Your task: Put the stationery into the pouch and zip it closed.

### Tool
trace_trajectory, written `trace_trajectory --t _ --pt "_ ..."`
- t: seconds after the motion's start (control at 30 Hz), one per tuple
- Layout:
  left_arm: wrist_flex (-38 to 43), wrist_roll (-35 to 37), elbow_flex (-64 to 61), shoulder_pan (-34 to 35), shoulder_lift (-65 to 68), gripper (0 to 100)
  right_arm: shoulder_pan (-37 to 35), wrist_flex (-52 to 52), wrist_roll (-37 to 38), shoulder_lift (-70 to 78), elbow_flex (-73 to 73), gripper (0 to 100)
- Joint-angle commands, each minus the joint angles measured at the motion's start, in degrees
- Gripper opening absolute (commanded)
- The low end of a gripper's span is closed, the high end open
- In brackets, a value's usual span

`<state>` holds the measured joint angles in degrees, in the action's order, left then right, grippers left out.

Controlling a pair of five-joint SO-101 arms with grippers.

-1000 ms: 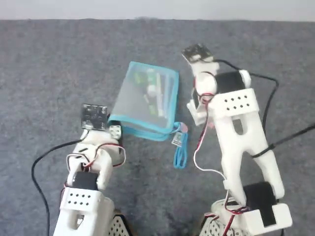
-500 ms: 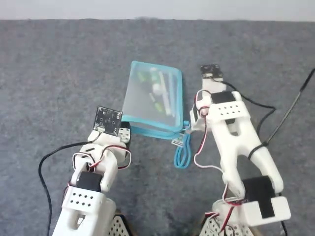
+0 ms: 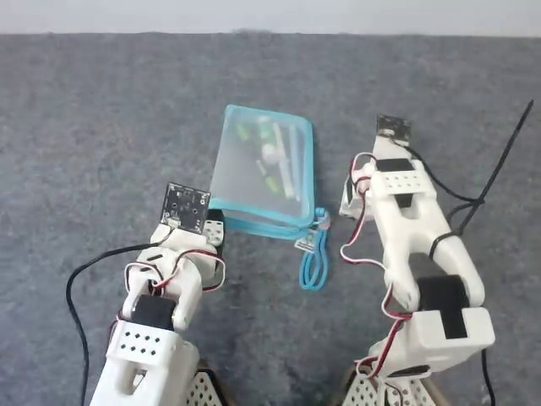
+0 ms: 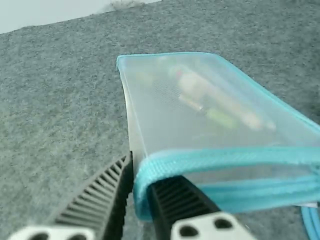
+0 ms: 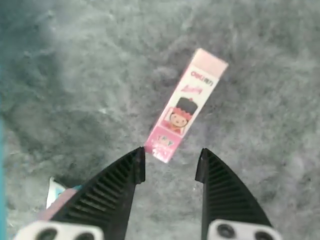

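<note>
With left gripper (image 4: 141, 175) clamped on a corner of the translucent blue-trimmed zip pouch (image 4: 200, 115) and right gripper (image 5: 170, 157) open over one end of the pink rectangular eraser (image 5: 185, 112) on the grey felt tabletop (image 5: 260, 60), guard against an end-only pinch likely to pivot it free.

Left arm (image 3: 156, 313) is sitting stretched forward from its base, wrist tilted slightly inward. Left gripper (image 4: 140, 172) is clamping down: both ribbed fingers (image 4: 112, 187) are pressing close together, with the pouch (image 4: 210, 115) corner pinched between them. Right arm (image 3: 418, 254) is sitting reached forward, forearm over the table, wrist pointing downward. Right gripper (image 5: 170, 160) is hanging with fingers (image 5: 125, 175) spread apart, tips facing the surface.
</note>
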<state>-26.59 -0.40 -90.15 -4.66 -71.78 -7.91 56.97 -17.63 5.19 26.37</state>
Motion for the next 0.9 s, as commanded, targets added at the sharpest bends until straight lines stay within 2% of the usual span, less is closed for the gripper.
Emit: trace_trajectory --t 0.0,0.87 --pt "2.2 -0.88 0.75 0.44 0.09 1 0.57 -1.27 -0.7 -0.57 -0.18 16.6" --pt "2.2 -0.88 0.66 0.44 0.26 1 0.66 -3.3 -3.52 -0.48 0.18 16.5"
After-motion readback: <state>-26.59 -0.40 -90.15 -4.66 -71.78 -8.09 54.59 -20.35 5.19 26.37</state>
